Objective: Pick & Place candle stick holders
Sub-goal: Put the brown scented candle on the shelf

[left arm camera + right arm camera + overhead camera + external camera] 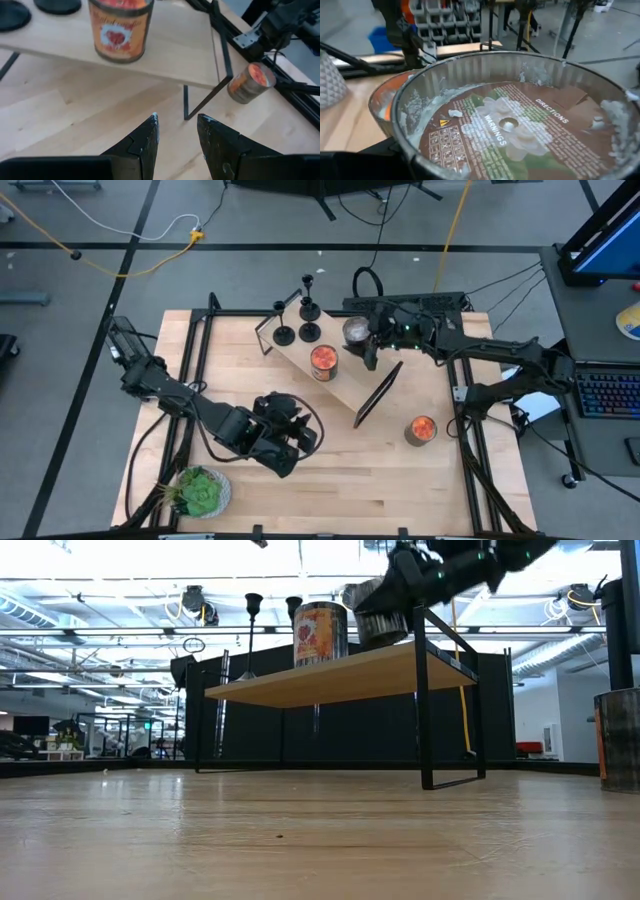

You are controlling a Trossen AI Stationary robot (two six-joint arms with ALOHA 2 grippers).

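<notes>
Black candle stick holders (297, 320) stand untouched on the shelf (340, 385) beyond my right gripper (368, 340), which clamps a tin candle (355, 331), presumably clearing room; left gripper (177, 135) waits spread.

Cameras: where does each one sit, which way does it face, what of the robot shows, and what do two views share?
High view: above the table, straight down; both arms, left tool, right tool over the shelf.
Low view: table height, level across; right tool at the shelf, candle stick holders.
Left wrist view: past its own open fingers toward the shelf.
Right wrist view: fills with an empty candle tin.
Shared: high and left wrist views both show the orange candle tin on the shelf.
</notes>
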